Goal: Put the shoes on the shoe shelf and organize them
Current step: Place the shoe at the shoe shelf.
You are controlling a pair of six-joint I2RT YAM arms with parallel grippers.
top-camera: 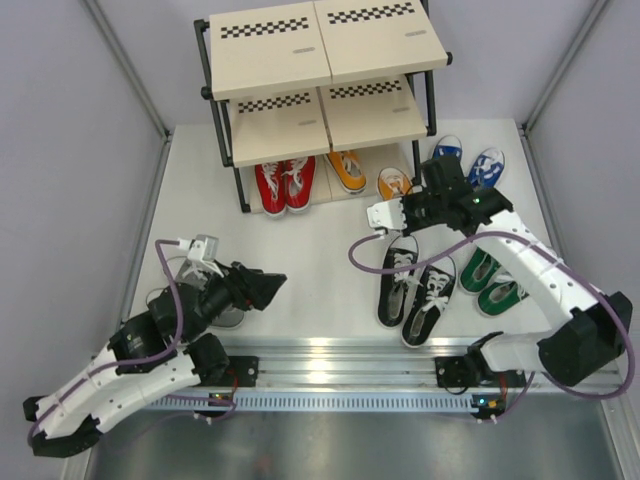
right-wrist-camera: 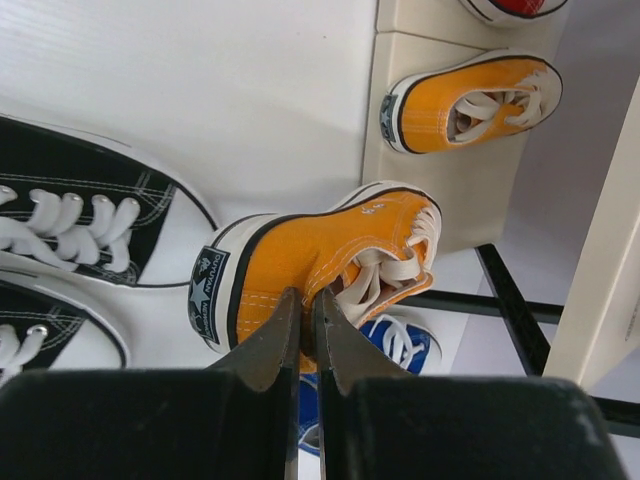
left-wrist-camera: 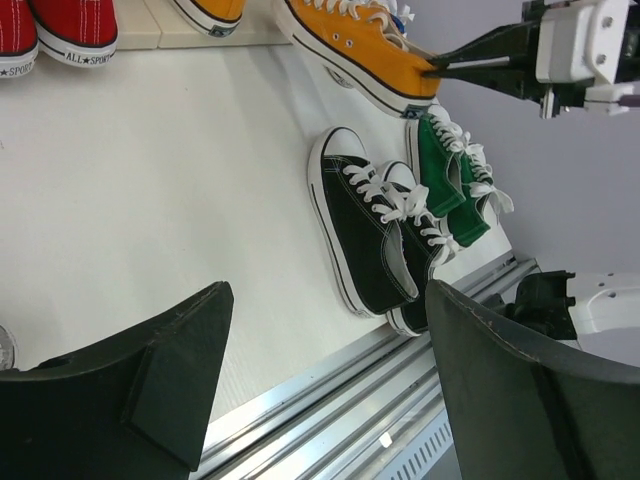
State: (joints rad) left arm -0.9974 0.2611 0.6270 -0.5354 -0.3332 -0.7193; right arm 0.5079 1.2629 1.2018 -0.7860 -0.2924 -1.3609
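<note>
Your right pincer (right-wrist-camera: 308, 300) is pinching the orange shoe (right-wrist-camera: 330, 250) by its collar; be setting it squarely beside its mate (right-wrist-camera: 470, 105).

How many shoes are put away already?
Done: the red pair and one orange shoe sit on the bottom board of the shelf. In hand: the right gripper pinches the other orange shoe by its heel rim. Left: the black pair, green pair and blue pair wait on the table; the left gripper is open and empty.
</note>
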